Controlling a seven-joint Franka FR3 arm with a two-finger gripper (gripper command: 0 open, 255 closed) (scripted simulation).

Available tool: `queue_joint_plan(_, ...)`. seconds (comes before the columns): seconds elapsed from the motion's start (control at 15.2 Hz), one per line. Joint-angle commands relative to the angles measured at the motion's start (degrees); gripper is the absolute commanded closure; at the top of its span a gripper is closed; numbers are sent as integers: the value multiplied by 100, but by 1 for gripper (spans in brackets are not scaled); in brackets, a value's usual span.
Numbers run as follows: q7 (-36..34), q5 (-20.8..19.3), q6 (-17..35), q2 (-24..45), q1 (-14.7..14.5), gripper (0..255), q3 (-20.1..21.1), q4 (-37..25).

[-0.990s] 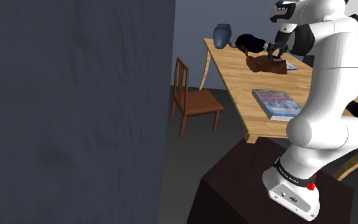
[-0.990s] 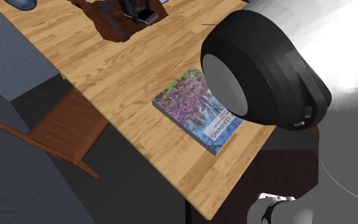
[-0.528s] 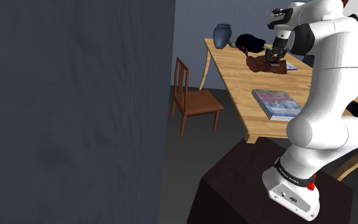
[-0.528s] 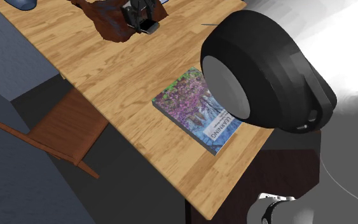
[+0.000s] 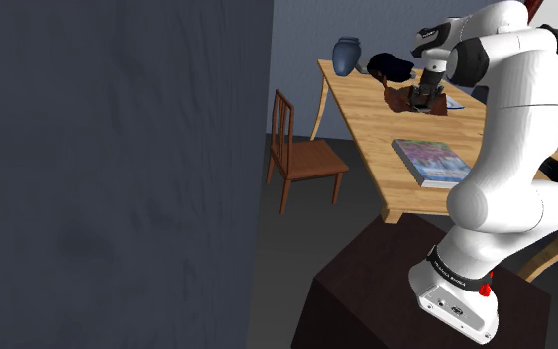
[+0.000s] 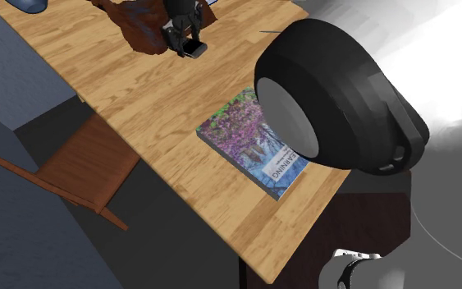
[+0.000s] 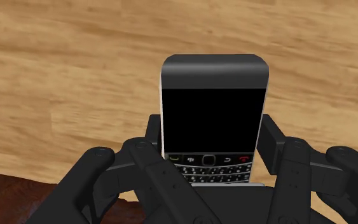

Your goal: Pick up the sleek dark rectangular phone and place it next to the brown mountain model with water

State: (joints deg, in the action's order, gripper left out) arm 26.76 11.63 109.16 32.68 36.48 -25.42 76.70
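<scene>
Well, starting from the left edge of the shoulder view: a dark wall (image 5: 118,169) takes up the left half. One wooden chair (image 5: 301,159) sits at the centre, and the table (image 5: 386,149) runs up the right side. On it, in the upper right of the frame, are one blue vase (image 5: 346,55), one dark rounded object (image 5: 390,67) I cannot identify, and one brown mountain model (image 5: 403,99). Lower right lies one book (image 5: 430,161) with a coloured cover. The hand (image 5: 427,96) hangs in front of the right half of the mountain model.

In the wrist view the hand is clenched on the single phone (image 7: 212,95) — a dark slab with a black screen and a small keypad. The fingers (image 7: 271,141) press its two long edges near the keypad end, over bare table beside the model's brown edge. Whether the phone touches the wood I cannot tell.

The phone is probably light and stiff, so it should not flex. Its smooth sides look slippery and the screen looks fragile. Squeezing the long edges across the narrow width seems the right hold — it keeps the pads off the glass. A gentle, level set-down would suit it better than a drop.
</scene>
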Motion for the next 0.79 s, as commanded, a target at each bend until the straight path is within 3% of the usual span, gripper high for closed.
queue_joint_plan(0.0,8,18,140,37,-6,255,11,103)
queue_joint_plan(0.73,69,130,850,270,-15,255,85,599)
